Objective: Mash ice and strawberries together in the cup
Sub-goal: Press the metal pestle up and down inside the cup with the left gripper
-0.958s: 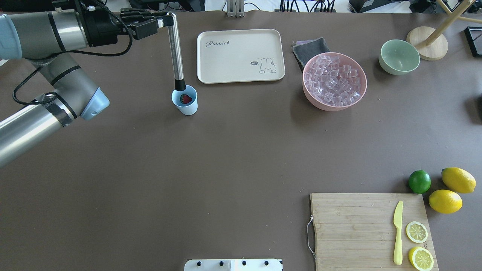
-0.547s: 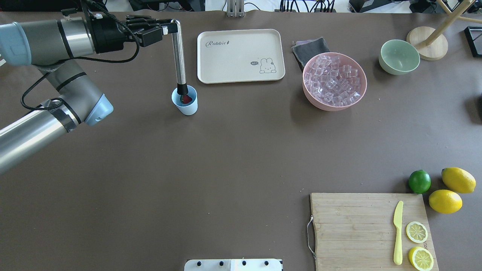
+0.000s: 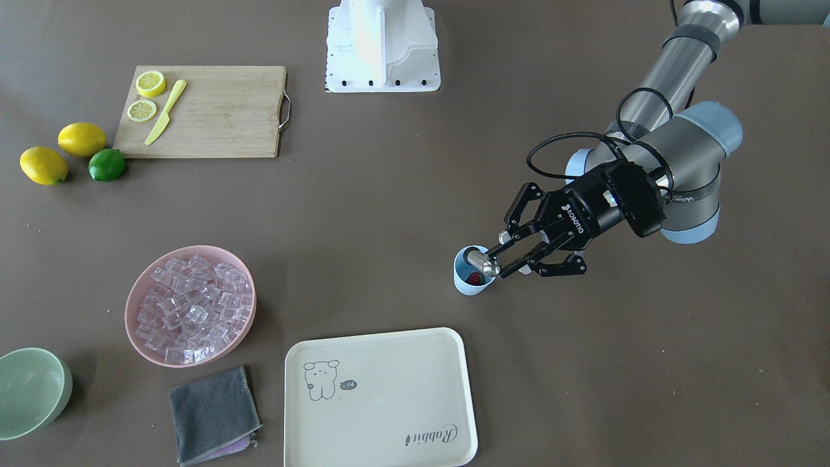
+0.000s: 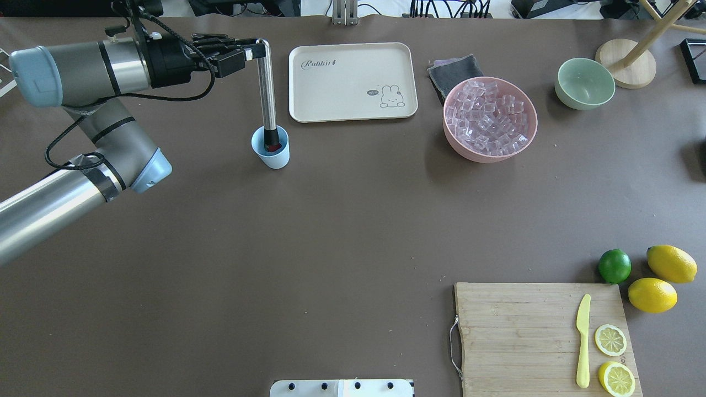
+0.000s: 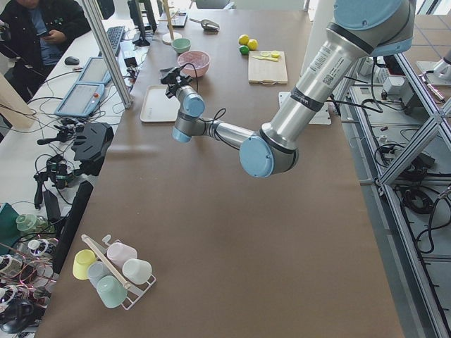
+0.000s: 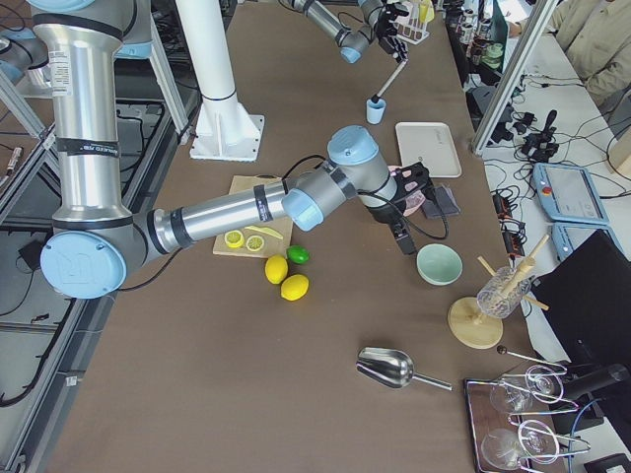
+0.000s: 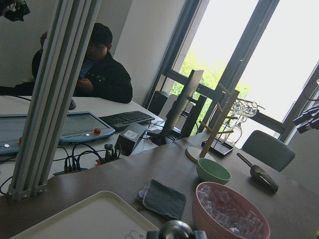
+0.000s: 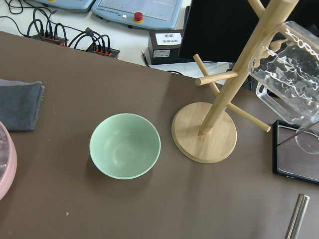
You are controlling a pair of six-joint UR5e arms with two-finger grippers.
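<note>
metal masher down in blue cup

near edge: flat wooden board (image 4: 518, 331) on matte brown table (image 4: 331, 220). mid table, small smooth pale-blue plastic cup (image 4: 271, 153) stands upright, red strawberry (image 3: 476, 279) inside. the black tip of a shiny steel masher (image 4: 268, 88) sits in it. left gripper (image 4: 249, 51) clamps the rod's top. farther right, glassy clear ice cubes (image 4: 490, 117) piled in round pink bowl (image 4: 474, 154). right gripper (image 6: 402, 235) opening: cannot tell. beyond, white desks (image 5: 21, 134).

Bright, even light, soft shadows; the windows (image 7: 234, 55) glare white, overexposed.
</note>
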